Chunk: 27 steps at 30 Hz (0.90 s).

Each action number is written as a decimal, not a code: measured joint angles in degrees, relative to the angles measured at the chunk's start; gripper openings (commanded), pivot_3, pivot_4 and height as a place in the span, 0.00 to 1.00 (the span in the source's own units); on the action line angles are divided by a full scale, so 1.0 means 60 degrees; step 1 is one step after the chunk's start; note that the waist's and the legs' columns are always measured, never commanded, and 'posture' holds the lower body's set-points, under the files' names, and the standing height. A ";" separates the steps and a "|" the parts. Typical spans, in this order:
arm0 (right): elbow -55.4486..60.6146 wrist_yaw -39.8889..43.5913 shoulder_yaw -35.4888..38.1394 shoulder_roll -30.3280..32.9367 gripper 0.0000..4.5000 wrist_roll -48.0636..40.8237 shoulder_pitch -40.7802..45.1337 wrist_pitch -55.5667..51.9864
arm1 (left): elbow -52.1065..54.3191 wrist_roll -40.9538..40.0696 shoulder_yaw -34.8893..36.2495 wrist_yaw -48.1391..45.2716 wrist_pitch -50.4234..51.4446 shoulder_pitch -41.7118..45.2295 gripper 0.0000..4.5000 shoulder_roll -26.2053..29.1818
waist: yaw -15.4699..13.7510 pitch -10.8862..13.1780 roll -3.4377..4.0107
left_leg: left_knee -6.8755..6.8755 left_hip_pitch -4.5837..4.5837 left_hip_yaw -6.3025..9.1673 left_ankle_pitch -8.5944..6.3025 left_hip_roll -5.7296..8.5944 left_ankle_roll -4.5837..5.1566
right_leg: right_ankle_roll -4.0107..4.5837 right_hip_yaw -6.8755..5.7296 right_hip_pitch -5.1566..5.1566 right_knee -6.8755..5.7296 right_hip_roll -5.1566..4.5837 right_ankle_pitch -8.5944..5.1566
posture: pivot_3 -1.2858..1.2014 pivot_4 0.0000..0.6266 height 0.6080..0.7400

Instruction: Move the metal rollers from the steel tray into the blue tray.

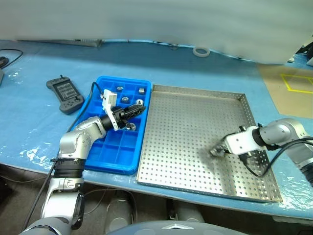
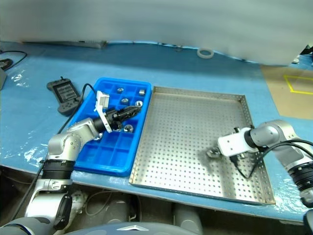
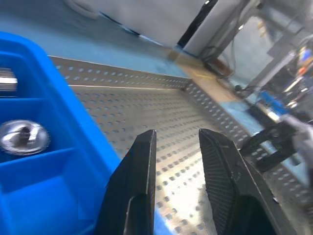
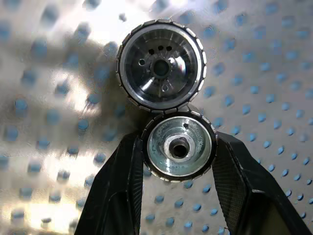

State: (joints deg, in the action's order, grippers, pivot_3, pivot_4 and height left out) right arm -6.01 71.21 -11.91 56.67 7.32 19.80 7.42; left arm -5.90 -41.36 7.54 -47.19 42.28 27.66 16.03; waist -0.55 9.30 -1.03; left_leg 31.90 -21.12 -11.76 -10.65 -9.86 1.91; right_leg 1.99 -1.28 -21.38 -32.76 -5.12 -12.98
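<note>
My right gripper (image 2: 213, 153) points down at the steel tray (image 1: 195, 112), near the tray's right side. It is shut on a metal roller (image 4: 179, 145), which sits between both fingers (image 4: 124, 176). A second roller (image 4: 161, 66) hangs above the perforated floor, touching the held one. The blue tray (image 1: 115, 152) sits against the steel tray's left rim, and several rollers (image 1: 130, 126) lie in its compartments. My left gripper (image 1: 139, 109) hovers over the blue tray's right half, pointing toward the steel tray. It is partly open with nothing in it.
A black handheld controller (image 1: 65, 94) lies left of the blue tray. A white tape ring (image 1: 201, 51) rests at the back of the table. A brown board with yellow marking (image 1: 293, 83) is at the far right. The steel tray's front rim reaches the table edge.
</note>
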 measured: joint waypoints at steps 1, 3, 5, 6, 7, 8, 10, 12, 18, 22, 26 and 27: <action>0.0458 -0.0024 0.0192 -0.0253 0.37 -0.0518 -0.0012 -0.0910 | 0.0014 -0.0358 0.0091 0.0021 0.0264 0.0134 0.32 -0.0211 | -0.0049 0.0007 0.0012 | 0.0000 -0.0006 -0.0001 0.0001 0.0001 0.0000 | 0.0001 0.0000 -0.0006 -0.0002 -0.0001 0.0001 | 0.47 0.24 1.00; 0.1489 -0.0246 0.0665 -0.0552 0.37 -0.1313 -0.0070 -0.2372 | 0.0039 -0.0909 0.0201 0.0165 0.0693 0.0500 0.32 -0.0531 | -0.0155 0.0009 0.0026 | -0.0001 -0.0011 -0.0003 0.0003 0.0001 0.0002 | 0.0002 -0.0002 -0.0007 -0.0001 -0.0002 0.0000 | 0.46 0.24 1.00; 0.2233 -0.0686 0.1053 -0.0652 0.37 -0.1531 -0.0147 -0.3062 | -0.0095 -0.1166 0.0357 0.0409 0.0971 0.0810 0.32 -0.0698 | -0.0270 0.0009 0.0025 | -0.0006 -0.0012 -0.0008 0.0002 0.0001 0.0001 | 0.0003 -0.0002 -0.0006 0.0009 -0.0003 -0.0001 | 0.46 0.24 1.00; 0.2486 -0.0915 0.1144 -0.0711 0.37 -0.1527 -0.0180 -0.3221 | -0.0321 -0.1233 0.0459 0.0586 0.1091 0.0991 0.32 -0.0804 | -0.0318 0.0009 0.0025 | -0.0008 -0.0014 -0.0011 0.0001 0.0005 0.0000 | 0.0008 -0.0002 -0.0004 0.0013 -0.0005 -0.0005 | 0.46 0.24 1.00; 0.2689 -0.1106 0.1150 -0.0782 0.37 -0.1500 -0.0183 -0.3278 | -0.0495 -0.1262 0.0538 0.0719 0.1167 0.1101 0.32 -0.0882 | -0.0323 0.0009 0.0025 | -0.0009 -0.0015 -0.0012 0.0000 0.0009 0.0000 | 0.0008 -0.0001 -0.0006 0.0015 -0.0008 -0.0006 | 0.45 0.24 1.00; 0.2918 -0.1449 0.1092 -0.0855 0.37 -0.1223 -0.0231 -0.3156 | -0.0783 -0.1254 0.0528 0.0789 0.1226 0.1255 0.32 -0.0971 | -0.0321 0.0010 0.0024 | -0.0010 -0.0019 -0.0013 -0.0001 0.0015 0.0002 | 0.0008 0.0001 -0.0006 0.0020 -0.0014 -0.0006 | 0.45 0.24 1.00; 0.3073 -0.2021 0.0986 -0.1010 0.37 -0.0771 -0.0292 -0.2880 | -0.1208 -0.1172 0.0313 0.0779 0.1292 0.1501 0.32 -0.1135 | -0.0298 0.0011 0.0021 | -0.0010 -0.0040 -0.0015 -0.0002 0.0028 0.0004 | 0.0007 0.0007 -0.0027 0.0024 -0.0024 -0.0006 | 0.44 0.24 1.00; 0.3104 -0.2349 0.0919 -0.1066 0.37 -0.0459 -0.0306 -0.2601 | -0.1517 -0.1057 0.0022 0.0684 0.1465 0.1741 0.32 -0.1213 | -0.0275 0.0012 0.0020 | -0.0010 -0.0055 -0.0017 -0.0003 0.0033 0.0005 | 0.0007 0.0012 -0.0046 0.0023 -0.0028 -0.0006 | 0.43 0.24 1.00; 0.3422 -0.2996 0.0818 -0.1112 0.37 0.0251 -0.0292 -0.1944 | -0.1744 -0.0727 -0.0844 -0.0133 0.1760 0.2054 0.45 -0.1233 | -0.0058 0.0012 0.0019 | -0.0024 -0.0069 -0.0017 0.0017 0.0029 0.0034 | 0.0006 0.0012 -0.0079 0.0018 -0.0024 -0.0006 | 0.41 0.24 1.00; 0.3731 -0.3104 0.0817 -0.1234 0.37 0.0293 -0.0293 -0.2024 | -0.1793 -0.0371 -0.1342 -0.0527 0.1622 0.2055 0.73 -0.1296 | 0.0025 0.0012 0.0019 | -0.0023 -0.0071 -0.0018 0.0018 0.0027 0.0034 | 0.0005 0.0012 -0.0084 0.0014 -0.0024 -0.0005 | 0.41 0.24 1.00; 0.4144 -0.3098 0.0734 -0.1347 0.37 0.0294 -0.0276 -0.2292 | -0.2316 -0.0075 -0.1381 -0.0590 0.1576 0.2201 0.99 -0.1358 | 0.0076 0.0012 0.0019 | -0.0013 -0.0070 -0.0018 0.0018 0.0028 0.0034 | 0.0006 0.0012 -0.0077 0.0012 -0.0024 -0.0005 | 0.40 0.24 1.00; 0.4178 -0.3092 0.0720 -0.1362 0.37 0.0294 -0.0246 -0.2344 | -0.2471 0.0011 -0.1381 -0.0590 0.1556 0.2273 0.99 -0.1388 | 0.0093 0.0012 0.0019 | -0.0007 -0.0071 -0.0018 0.0018 0.0029 0.0035 | 0.0006 0.0013 -0.0075 0.0011 -0.0025 -0.0004 | 0.40 0.24 1.00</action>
State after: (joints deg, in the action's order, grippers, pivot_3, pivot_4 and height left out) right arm 19.05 52.66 -7.59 48.50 9.08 18.33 -6.65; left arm -20.72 -41.29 -0.75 -50.73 51.61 41.30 7.70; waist 0.01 9.37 -0.91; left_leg 31.86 -21.55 -11.86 -10.55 -9.68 2.12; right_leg 2.02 -1.20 -21.82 -32.69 -5.28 -13.01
